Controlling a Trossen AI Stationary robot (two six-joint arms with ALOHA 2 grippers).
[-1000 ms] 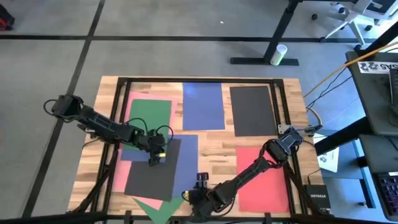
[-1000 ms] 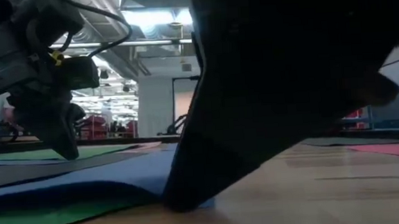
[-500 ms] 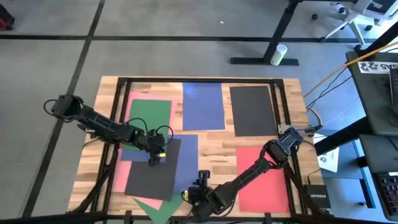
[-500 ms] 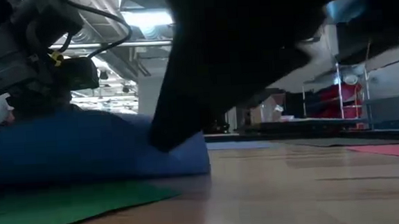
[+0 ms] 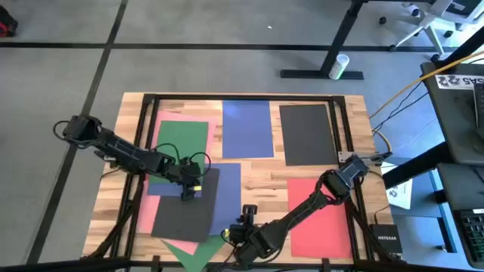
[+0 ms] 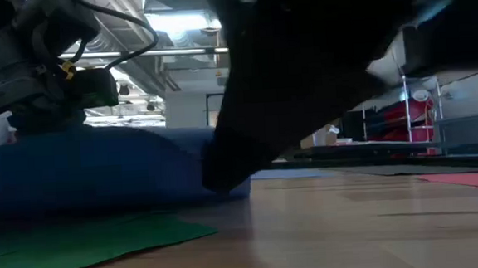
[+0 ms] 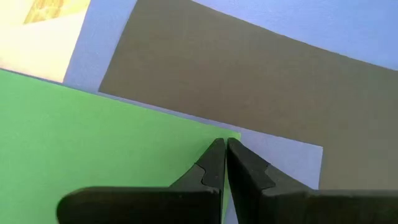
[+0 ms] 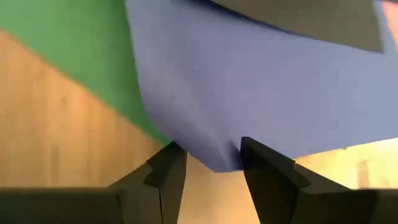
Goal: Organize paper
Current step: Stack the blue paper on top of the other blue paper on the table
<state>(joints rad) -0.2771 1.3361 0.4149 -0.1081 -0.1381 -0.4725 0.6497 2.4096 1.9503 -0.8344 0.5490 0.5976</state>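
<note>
Paper sheets overlap at the table's near left: a green sheet (image 5: 181, 140), a blue sheet (image 5: 228, 189), a black sheet (image 5: 185, 215) on top of it, pink (image 5: 150, 205) beneath and another green sheet (image 5: 189, 255) at the near edge. My right gripper (image 5: 243, 221) is at the blue sheet's near right corner and not shut. My left gripper (image 5: 188, 193) is shut, its tips at the green sheet's corner (image 7: 233, 135) in the left wrist view. In the low view the blue sheet (image 6: 100, 171) humps up and hides the left gripper's tips. My left gripper points down with shut fingertips (image 7: 214, 152) at the green sheet's corner; I cannot tell whether they touch the paper. My right gripper has the blue sheet's near right corner (image 8: 217, 158) between its two fingers (image 8: 171, 162), which stand apart with the bowed corner between them. That corner is raised off the wood and the sheet arches up behind it.
A blue sheet (image 5: 247, 128) and a black sheet (image 5: 306, 134) lie side by side at the far edge, and a red sheet (image 5: 318, 215) lies at the near right. Bare wood (image 5: 265, 170) shows in the middle. A dark frame (image 5: 242, 98) runs around the tabletop.
The blue sheet's near right part has risen from almost flat into a tall hump, while its left part stays under the black sheet. My right gripper has risen a little with that corner.
</note>
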